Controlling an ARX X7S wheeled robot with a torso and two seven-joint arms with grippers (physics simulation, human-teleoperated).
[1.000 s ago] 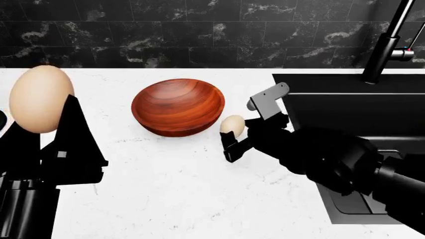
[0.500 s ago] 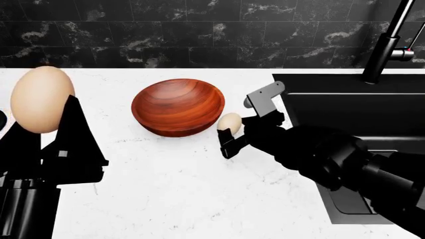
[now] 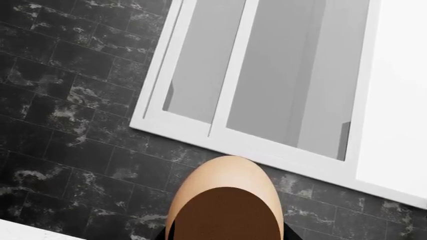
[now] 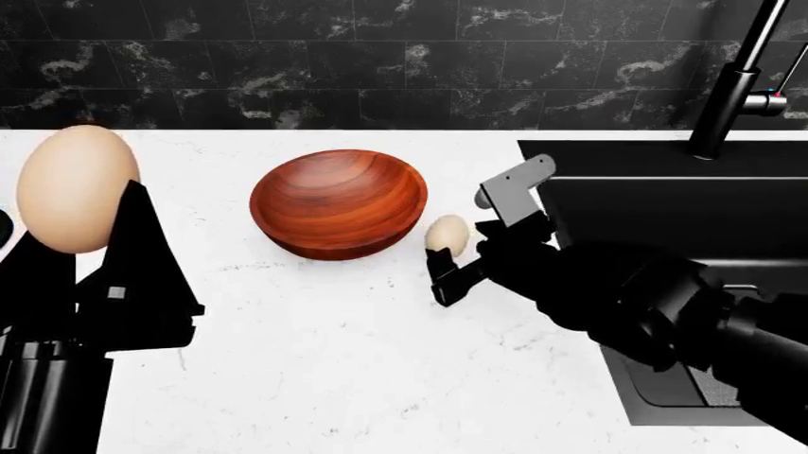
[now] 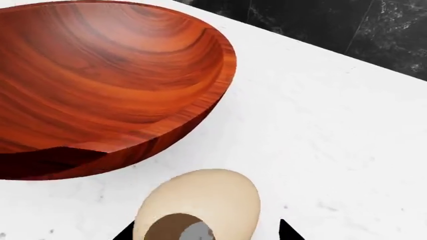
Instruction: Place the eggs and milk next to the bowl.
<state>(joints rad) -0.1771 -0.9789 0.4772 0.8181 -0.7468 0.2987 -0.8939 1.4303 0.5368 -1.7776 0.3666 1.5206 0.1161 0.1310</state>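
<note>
Showing the task partway through, with the second egg just being released, the first still held and no milk carton in any view. In the head view the right gripper (image 4: 449, 263), at the centre of the frame, opens around the second egg (image 4: 447, 235) just beside the right rim of the bowl (image 4: 339, 202), on the white counter (image 4: 341, 359). The right wrist view shows this egg (image 5: 197, 206) low over the counter and near the bowl wall (image 5: 100, 90), but whether it touches the counter or the bowl cannot be told. By judgement this egg is nearly placed and is already being let go.

At the far left of the head view the left gripper (image 4: 89, 248) holds the first egg (image 4: 76, 187) raised close to the camera, well apart from the bowl. The left wrist view shows that egg (image 3: 224, 200) against dark tiles and a white-framed window (image 3: 267, 75). Its fingers are pressed on the egg, which is yet to be brought to the bowl.

The bowl is empty. A dark sink (image 4: 682, 218) with a tap (image 4: 739, 80) fills the right of the head view, and its visible part holds nothing.
</note>
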